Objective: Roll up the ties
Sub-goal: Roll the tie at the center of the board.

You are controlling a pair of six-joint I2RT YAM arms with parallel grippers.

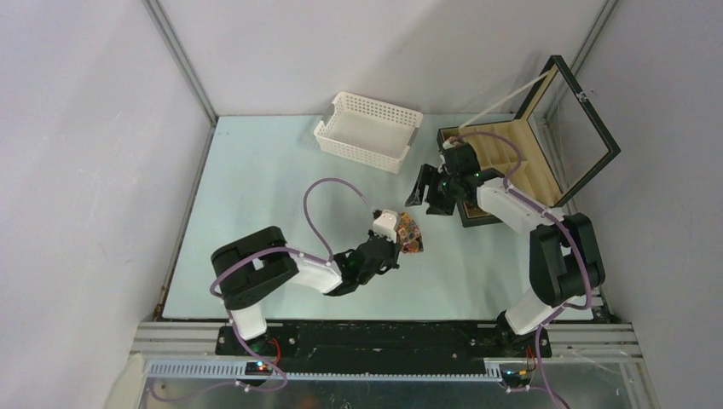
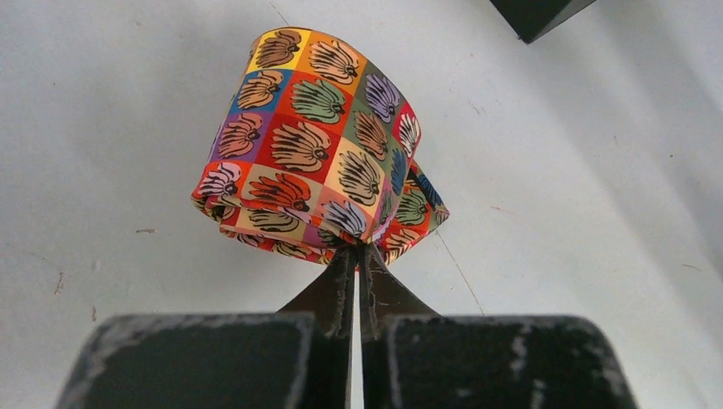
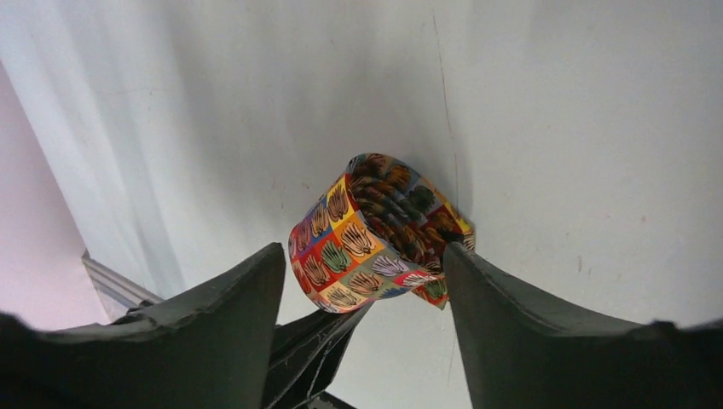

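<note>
Grey walls close the cell on three sides, and the pale green counter fills the floor of it. At the far right of the counter stands the black box with wooden compartments, its glass lid standing up. The compartments at the left side of the box hold some rolled ties, but my right arm hides a part of them. Left of the box is the white perforated basket, and I see no tie inside it.

My left jaws are clenched on the lower edge of one tie, which is already rolled into a loose, open coil, near the middle of the counter. I cannot tell if the coil touches the counter or hangs just above it. My right jaws are released and hold nothing. They stand near the front of the box and look toward the coil.

I judge that the rolling of this tie is finished, and it only needs a place, probably a compartment of the box. No flat tie shows anywhere, so I cannot say how many remain.
</note>
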